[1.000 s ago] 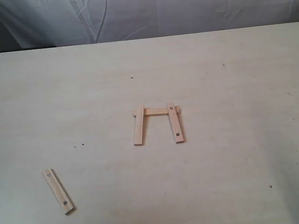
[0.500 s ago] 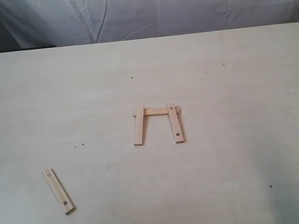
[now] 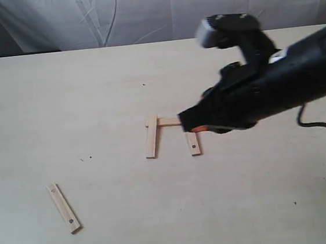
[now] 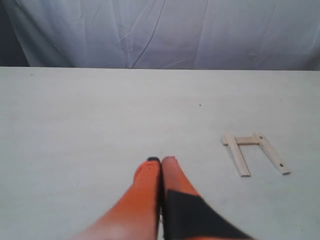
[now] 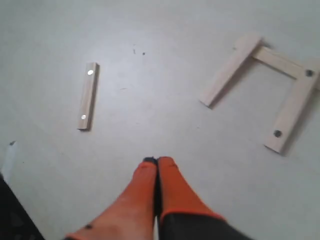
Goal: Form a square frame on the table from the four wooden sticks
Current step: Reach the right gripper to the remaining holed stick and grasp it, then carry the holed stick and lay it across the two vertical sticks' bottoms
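Observation:
Three wooden sticks form an open-sided outline on the table (image 3: 90, 94): a left stick (image 3: 151, 136), a cross stick (image 3: 167, 121) and a right stick (image 3: 194, 145), whose upper part my right arm hides. The fourth stick (image 3: 63, 207) lies alone near the front left. My right gripper (image 3: 194, 128) hangs well above the right stick, shut and empty. In the right wrist view the gripper (image 5: 157, 160) sits between the loose stick (image 5: 88, 95) and the three joined sticks (image 5: 291, 112). My left gripper (image 4: 161, 160) is shut and empty, well apart from the joined sticks (image 4: 237, 154).
The black right arm (image 3: 275, 81) stretches in from the right edge, with a cable (image 3: 321, 124) trailing under it. A wrinkled white cloth (image 3: 151, 9) hangs behind the table's far edge. A few dark specks (image 3: 86, 159) dot the surface.
My right arm has swung in from the right and now hangs over the joined sticks. The bit of left gripper at the left edge has left the exterior view. The sticks have not moved.

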You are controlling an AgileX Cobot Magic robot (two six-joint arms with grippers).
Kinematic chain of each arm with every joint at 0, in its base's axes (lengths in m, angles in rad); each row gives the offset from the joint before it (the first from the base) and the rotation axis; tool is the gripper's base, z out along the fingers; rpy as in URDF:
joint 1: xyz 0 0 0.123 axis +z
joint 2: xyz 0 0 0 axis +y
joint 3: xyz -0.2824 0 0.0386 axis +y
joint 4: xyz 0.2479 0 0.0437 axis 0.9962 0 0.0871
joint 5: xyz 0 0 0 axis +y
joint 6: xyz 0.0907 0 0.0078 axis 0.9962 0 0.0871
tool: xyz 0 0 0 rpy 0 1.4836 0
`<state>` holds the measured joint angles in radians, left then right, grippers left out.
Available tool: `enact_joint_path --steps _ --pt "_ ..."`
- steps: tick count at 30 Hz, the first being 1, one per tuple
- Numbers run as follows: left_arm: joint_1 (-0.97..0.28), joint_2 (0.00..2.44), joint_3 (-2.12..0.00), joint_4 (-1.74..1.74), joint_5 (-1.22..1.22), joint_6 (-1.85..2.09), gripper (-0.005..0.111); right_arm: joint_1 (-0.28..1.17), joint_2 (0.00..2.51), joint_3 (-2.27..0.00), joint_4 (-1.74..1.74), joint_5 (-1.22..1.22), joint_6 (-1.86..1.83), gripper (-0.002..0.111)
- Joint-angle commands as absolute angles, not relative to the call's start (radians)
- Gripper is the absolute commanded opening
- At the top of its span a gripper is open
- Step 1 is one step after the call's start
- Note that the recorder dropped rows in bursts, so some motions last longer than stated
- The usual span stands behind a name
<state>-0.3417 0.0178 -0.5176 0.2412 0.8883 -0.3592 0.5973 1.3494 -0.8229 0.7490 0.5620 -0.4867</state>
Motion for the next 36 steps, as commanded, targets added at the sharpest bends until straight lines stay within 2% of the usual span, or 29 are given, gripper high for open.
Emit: enact_joint_path --steps 1,6,13,20,21,24,34,36 --pt "-0.34 0.0 -0.472 0.252 0.771 -0.359 0.0 0.772 1.534 -0.98 0.623 0.531 -0.361 -0.001" --pt "-0.34 0.0 -0.353 0.225 0.574 -0.357 0.0 0.91 1.743 -1.166 0.599 0.502 -0.335 -0.001" --pt "-0.34 0.0 -0.321 0.326 0.541 -0.357 0.0 1.009 1.969 -1.366 0.573 0.514 -0.31 -0.001" --pt "-0.34 0.0 -0.354 0.282 0.57 -0.357 0.0 1.019 2.211 -1.677 0.453 0.784 -0.149 -0.001" --pt "-0.34 0.0 -0.354 0.282 0.57 -0.357 0.0 1.019 2.229 -1.707 0.437 0.809 -0.127 0.002" --pt "-0.34 0.0 -0.354 0.28 0.568 -0.357 0.0 1.04 2.288 -1.815 0.384 0.881 -0.065 0.029" --pt "-0.34 0.0 -0.354 0.28 0.568 -0.357 0.0 1.115 2.325 -1.856 0.132 0.849 0.142 0.03" --pt "-0.34 0.0 -0.354 0.28 0.568 -0.357 0.0 1.117 2.332 -1.872 0.133 0.849 0.142 0.035"
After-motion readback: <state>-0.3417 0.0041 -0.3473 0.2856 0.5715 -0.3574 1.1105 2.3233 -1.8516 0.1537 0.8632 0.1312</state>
